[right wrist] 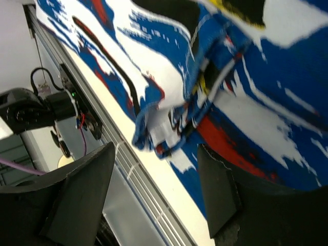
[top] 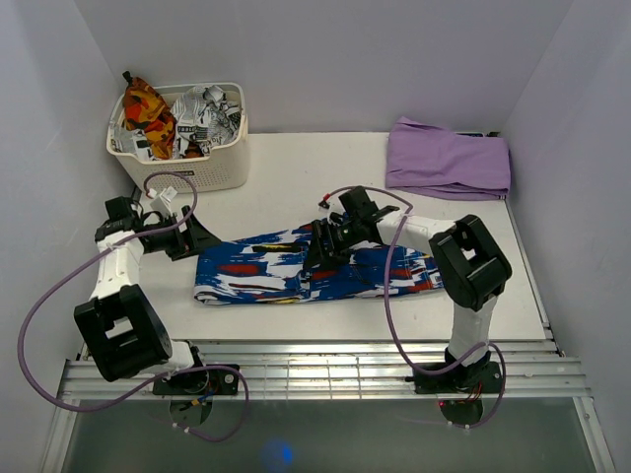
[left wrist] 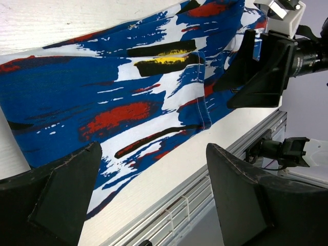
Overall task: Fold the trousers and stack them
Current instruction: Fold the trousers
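Observation:
The trousers [top: 296, 268] lie flat in a long band across the middle of the table, bright blue with white, red, black and yellow streaks. My left gripper [top: 197, 243] is open and empty at their left end. In the left wrist view its jaws [left wrist: 154, 205] stand wide apart over the trousers [left wrist: 102, 92] and the table's near edge. My right gripper [top: 320, 258] is open above the middle of the trousers. In the right wrist view its jaws [right wrist: 154, 189] are spread, with a bunched, turned-over edge of the trousers [right wrist: 169, 128] just beyond them, not gripped.
A white basket [top: 222, 168] with orange-red and black-and-white clothes stands at the back left. A folded lilac garment [top: 449, 158] lies at the back right. A metal rail [top: 315, 360] runs along the near table edge. White walls close in both sides.

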Action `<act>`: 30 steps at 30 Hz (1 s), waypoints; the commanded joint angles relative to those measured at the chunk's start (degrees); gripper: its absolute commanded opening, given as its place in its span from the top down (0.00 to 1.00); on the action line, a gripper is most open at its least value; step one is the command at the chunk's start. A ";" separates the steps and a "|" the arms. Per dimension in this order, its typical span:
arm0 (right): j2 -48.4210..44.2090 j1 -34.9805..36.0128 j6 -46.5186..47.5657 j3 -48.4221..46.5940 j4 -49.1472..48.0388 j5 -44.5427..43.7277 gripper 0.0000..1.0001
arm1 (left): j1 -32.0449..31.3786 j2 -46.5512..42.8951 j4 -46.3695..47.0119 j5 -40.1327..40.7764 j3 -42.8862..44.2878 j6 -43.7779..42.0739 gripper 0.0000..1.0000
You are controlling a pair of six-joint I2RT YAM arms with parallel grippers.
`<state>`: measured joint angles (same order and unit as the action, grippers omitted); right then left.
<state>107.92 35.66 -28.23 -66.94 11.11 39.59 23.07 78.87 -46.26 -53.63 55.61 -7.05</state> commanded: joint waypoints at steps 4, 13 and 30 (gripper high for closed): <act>6.24 2.04 -5.17 -6.01 -3.64 -3.73 0.32 | 0.40 -3.11 0.03 -1.13 -0.07 -1.04 0.06; 9.33 3.28 -4.12 -9.35 0.40 -10.59 0.32 | 0.31 -3.73 0.82 -1.22 -0.95 -0.42 0.06; 3.01 3.63 -1.30 -12.25 3.73 -13.31 0.92 | 0.40 -2.50 1.61 -0.16 -1.04 -0.86 0.06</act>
<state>116.49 39.38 -31.03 -76.34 12.71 29.26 23.16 77.38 -45.69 -53.10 54.72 -7.05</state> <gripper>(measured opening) 0.125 0.942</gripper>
